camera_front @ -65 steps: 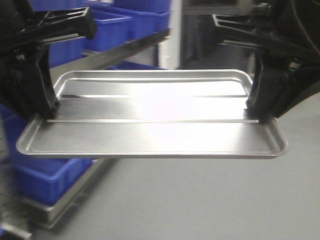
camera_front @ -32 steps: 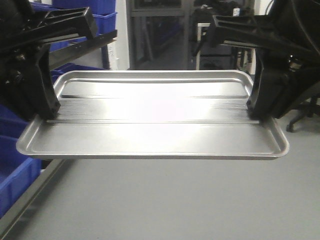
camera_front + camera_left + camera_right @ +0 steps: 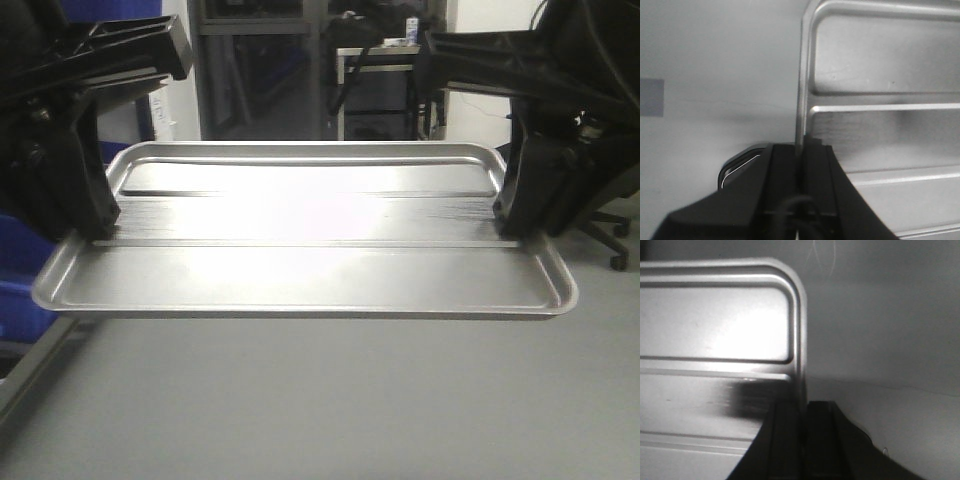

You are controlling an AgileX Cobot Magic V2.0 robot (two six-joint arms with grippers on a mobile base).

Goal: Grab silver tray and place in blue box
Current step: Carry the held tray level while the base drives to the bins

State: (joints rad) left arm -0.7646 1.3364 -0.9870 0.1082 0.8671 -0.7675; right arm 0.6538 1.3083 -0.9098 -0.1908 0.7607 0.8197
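Note:
The silver tray [image 3: 310,270] hangs level in the air above the grey floor, its long side toward the front camera. My left gripper [image 3: 95,235] is shut on the tray's left rim, and my right gripper [image 3: 510,230] is shut on the right rim. In the left wrist view the tray [image 3: 880,65] rim runs straight into the closed left gripper [image 3: 801,145]. The right wrist view shows the tray [image 3: 715,315] edge pinched in the right gripper [image 3: 804,405]. A patch of blue plastic [image 3: 18,285] shows at the left edge; I cannot tell whether it is the blue box.
A steel rail [image 3: 30,370] runs along the floor at the lower left. A dark rack and a doorway [image 3: 260,70] stand behind the tray. An office chair [image 3: 612,235] stands at the right. Grey floor [image 3: 320,410] lies below the tray.
The background has slid to the left: the blue bins and shelf have nearly left the view, and the rack and chair have come in. Tray and both grips look unchanged.

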